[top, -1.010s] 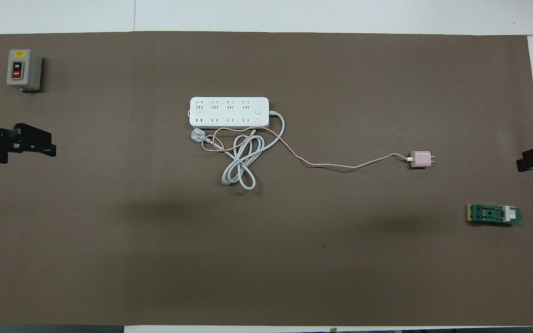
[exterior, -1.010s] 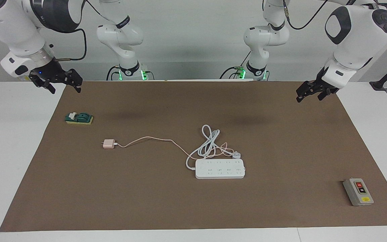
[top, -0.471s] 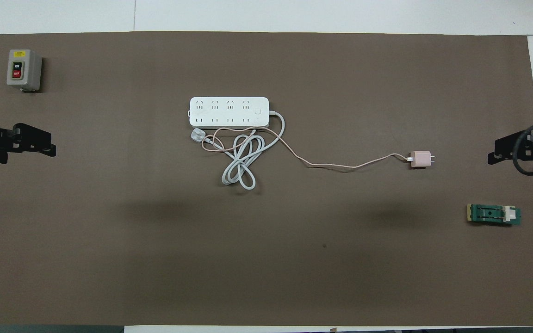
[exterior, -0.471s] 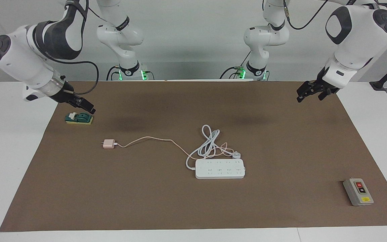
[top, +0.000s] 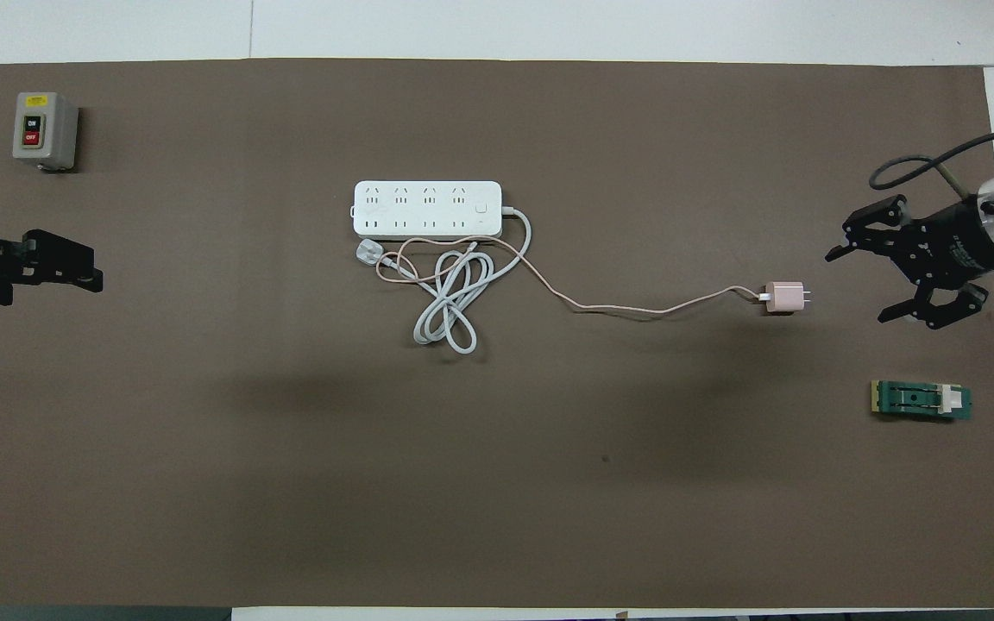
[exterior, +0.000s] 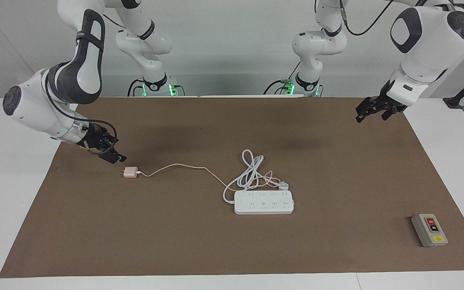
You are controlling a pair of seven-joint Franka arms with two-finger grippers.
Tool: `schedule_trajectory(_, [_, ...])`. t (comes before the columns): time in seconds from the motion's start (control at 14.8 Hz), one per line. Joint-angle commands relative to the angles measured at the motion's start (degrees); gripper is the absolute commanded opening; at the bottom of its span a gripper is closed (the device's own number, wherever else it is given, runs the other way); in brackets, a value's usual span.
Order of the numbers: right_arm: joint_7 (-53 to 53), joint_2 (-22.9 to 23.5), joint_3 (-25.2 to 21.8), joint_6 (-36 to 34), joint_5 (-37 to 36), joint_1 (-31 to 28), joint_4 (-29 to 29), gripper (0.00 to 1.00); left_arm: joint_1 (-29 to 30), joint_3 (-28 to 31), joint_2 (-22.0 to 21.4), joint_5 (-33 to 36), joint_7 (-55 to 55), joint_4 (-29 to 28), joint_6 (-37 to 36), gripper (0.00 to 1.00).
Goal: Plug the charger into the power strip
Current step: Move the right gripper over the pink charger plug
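Note:
The charger (exterior: 130, 172) is a small pale pink cube lying on the brown mat, also seen in the overhead view (top: 783, 297). Its thin pink cable (top: 635, 309) runs to the coiled cords beside the power strip (exterior: 264, 202), a flat white strip with two rows of sockets, also seen from overhead (top: 426, 209). My right gripper (exterior: 116, 152) is open and empty, well above the mat just beside the charger toward the right arm's end, apart from it; it also shows in the overhead view (top: 861, 285). My left gripper (exterior: 371, 114) waits open over the mat's edge at the left arm's end (top: 74, 267).
A white plug (top: 368, 252) with a thick white coiled cord (top: 449, 302) lies against the strip on the robots' side. A grey box with red and black buttons (top: 44, 131) stands at the left arm's end. A small green part (top: 921, 400) lies near my right gripper.
My right arm has swung down and in from the mat's corner, past the green part, to just beside the charger, and its gripper now faces the charger. The left arm has not moved.

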Motion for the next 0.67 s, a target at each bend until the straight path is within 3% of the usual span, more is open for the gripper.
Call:
schedule_trajectory(0.0, [2.0, 6.1, 0.5, 2.7, 5.4, -2.7, 0.1, 1.0, 0.1, 0.0, -0.9, 1.1, 0.1, -0.6, 0.1, 1.0])
schedule_trajectory(0.34, [6.2, 11.7, 0.4, 2.9, 12.9, -4.0, 2.1, 1.0, 0.4, 0.6, -0.9, 1.1, 0.2, -0.6, -0.1, 1.0])
schedule_trajectory(0.61, [7.1, 14.0, 0.4, 3.5, 13.5, -5.6, 2.8, 1.0, -0.5, 0.4, -0.9, 1.1, 0.2, -0.5, 0.4, 1.0])
